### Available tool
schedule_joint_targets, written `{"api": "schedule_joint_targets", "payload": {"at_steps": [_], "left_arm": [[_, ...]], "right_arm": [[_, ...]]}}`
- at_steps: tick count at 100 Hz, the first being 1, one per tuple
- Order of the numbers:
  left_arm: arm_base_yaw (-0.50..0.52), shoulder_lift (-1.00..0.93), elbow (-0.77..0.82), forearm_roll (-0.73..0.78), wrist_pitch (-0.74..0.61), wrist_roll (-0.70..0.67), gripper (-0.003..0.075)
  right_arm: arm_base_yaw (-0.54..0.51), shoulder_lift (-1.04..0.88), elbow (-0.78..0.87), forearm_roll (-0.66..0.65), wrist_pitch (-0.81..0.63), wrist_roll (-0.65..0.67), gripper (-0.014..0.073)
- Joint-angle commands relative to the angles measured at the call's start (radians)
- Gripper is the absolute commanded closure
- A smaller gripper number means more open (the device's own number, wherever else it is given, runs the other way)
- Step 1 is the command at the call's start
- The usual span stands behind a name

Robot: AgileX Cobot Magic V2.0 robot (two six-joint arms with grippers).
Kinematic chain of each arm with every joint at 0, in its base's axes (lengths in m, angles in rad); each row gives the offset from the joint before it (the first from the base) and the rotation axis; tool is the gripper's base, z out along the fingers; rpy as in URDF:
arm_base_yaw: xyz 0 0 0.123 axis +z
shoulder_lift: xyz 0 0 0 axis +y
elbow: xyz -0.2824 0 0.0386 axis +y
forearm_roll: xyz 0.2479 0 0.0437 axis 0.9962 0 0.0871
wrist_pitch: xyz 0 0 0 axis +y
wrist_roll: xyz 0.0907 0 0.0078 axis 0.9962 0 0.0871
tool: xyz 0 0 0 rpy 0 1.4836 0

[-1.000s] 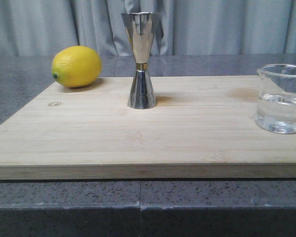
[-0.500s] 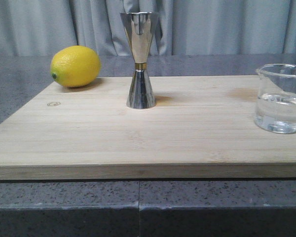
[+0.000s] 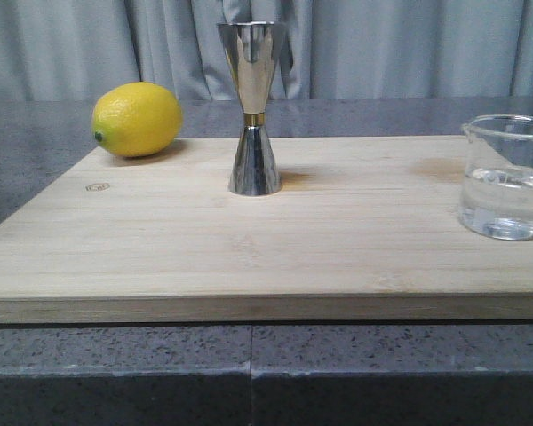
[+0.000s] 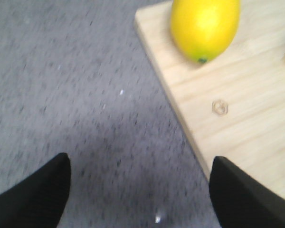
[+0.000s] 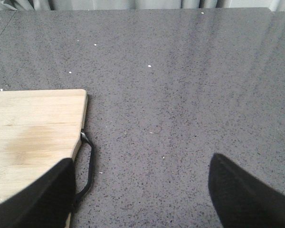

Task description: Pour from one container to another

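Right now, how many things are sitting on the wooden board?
3. The lemon is at the back left corner, the steel jigger stands upright near the middle back, and the glass beaker with clear liquid is at the right edge, partly cut off by the frame.

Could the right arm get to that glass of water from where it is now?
Probably yes. The right gripper hangs open beside the board's right end, and nothing stands around the glass.
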Motion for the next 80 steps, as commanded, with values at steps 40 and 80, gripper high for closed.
{"api": "schedule_joint_targets", "payload": {"at_steps": [40,80], "left_arm": [[0.058,0.124,0.108,-0.784,0.171,0.877,0.0176],[-0.009,0.268,0.127,-0.954,0.384,1.081,0.0176]], "right_arm": [[-0.006,0.010,-0.037,-0.004,-0.066,-0.009,0.0050],[-0.006,0.010,-0.037,0.000,-0.074,-0.009,0.0050]]}}
